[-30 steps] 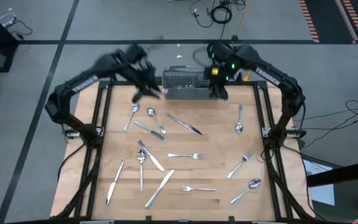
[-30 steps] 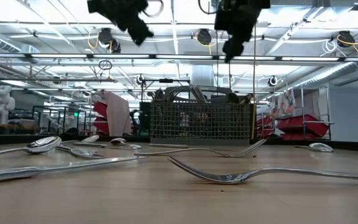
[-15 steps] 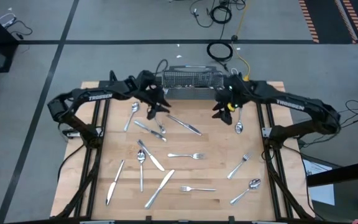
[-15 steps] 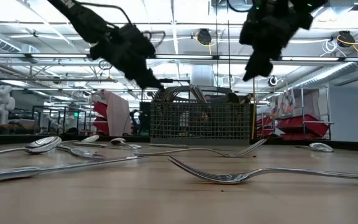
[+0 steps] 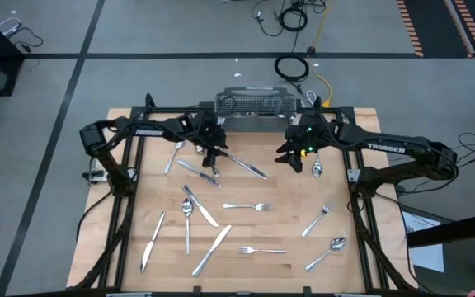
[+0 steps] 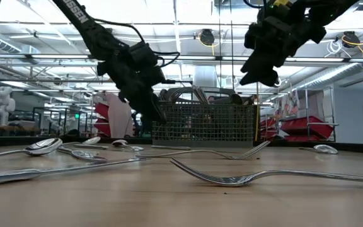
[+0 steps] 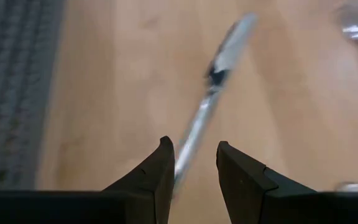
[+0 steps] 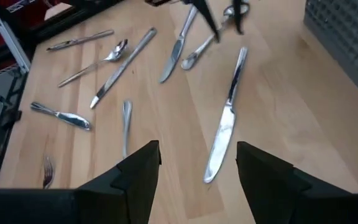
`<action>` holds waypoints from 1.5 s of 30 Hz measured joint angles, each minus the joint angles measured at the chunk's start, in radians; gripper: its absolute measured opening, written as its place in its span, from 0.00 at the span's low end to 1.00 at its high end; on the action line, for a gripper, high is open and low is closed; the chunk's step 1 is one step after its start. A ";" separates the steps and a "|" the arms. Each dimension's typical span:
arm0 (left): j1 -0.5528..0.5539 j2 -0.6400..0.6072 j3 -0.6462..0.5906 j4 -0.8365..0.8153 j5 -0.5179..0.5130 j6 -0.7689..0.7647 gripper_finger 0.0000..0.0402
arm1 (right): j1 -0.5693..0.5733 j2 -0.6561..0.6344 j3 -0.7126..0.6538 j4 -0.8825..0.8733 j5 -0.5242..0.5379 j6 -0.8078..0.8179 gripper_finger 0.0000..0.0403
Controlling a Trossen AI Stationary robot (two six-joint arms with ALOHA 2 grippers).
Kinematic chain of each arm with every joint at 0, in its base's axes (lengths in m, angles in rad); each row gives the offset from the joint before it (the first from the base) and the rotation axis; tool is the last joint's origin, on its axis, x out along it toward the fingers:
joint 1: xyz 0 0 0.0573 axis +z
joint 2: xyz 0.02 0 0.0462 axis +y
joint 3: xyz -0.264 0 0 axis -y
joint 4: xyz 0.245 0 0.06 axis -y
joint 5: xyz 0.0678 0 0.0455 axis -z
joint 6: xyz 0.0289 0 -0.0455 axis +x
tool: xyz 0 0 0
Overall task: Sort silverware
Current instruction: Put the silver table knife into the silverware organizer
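1. Two dark grippers are working near the grey wire-mesh rectangular basket [image 5: 254, 111] at the light wooden table's [image 5: 287, 268] far edge.
2. Your left gripper [image 5: 212, 157] is hanging fingers apart, empty, straddling the handle of a shiny silver table knife [image 5: 244, 165], probably lining up a grab.
3. Your right gripper [image 5: 288, 157] is hovering spread and empty beside that knife's blade end; remaining shiny silverware [image 5: 246, 206] is lying scattered.
4. You are seeing "TROSSEN" lettering [image 5: 386, 148] on the right arm.
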State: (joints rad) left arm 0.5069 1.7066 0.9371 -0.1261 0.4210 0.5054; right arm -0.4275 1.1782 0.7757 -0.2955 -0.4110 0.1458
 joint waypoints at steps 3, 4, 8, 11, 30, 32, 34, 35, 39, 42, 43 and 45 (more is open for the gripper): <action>-0.008 0.018 0.000 0.000 -0.077 -0.005 0.31 | 0.012 0.002 0.000 -0.010 0.000 0.004 0.50; -0.014 0.019 0.000 0.000 -0.104 -0.023 0.31 | 0.017 0.002 0.000 -0.008 0.000 0.008 0.50; -0.052 0.018 0.001 0.004 -0.203 -0.095 0.31 | 0.032 0.001 0.000 -0.008 0.000 0.025 0.50; -0.100 -0.001 0.000 0.007 -0.321 -0.128 0.31 | 0.045 0.001 0.000 -0.008 0.010 0.026 0.50; -0.317 0.027 0.001 0.167 -0.687 -0.137 0.01 | 0.072 0.002 0.000 -0.030 0.096 0.019 0.50; -0.318 0.063 0.002 0.175 -0.716 -0.154 0.01 | 0.072 0.002 0.000 -0.030 0.096 0.025 0.50; -0.321 0.097 0.000 0.168 -0.758 -0.156 0.01 | 0.074 0.002 0.000 -0.030 0.096 0.026 0.50; -0.322 0.113 0.000 0.169 -0.778 -0.151 0.01 | 0.076 0.002 0.000 -0.030 0.096 0.026 0.50; -0.320 0.155 0.002 0.173 -0.807 -0.126 0.00 | 0.084 0.002 0.000 -0.030 0.091 0.026 0.50; -0.316 0.176 0.003 0.163 -0.777 -0.155 0.00 | 0.097 0.002 0.000 -0.030 0.091 0.026 0.50; -0.316 0.179 0.003 0.160 -0.749 -0.180 0.00 | 0.102 0.002 0.000 -0.030 0.091 0.026 0.50; -0.316 0.180 0.006 0.138 -0.688 -0.243 0.00 | 0.114 0.002 0.000 -0.030 0.091 0.026 0.50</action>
State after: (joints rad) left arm 0.1908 1.8870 0.9429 0.0122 -0.2673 0.2620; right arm -0.3137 1.1797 0.7757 -0.3256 -0.3200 0.1722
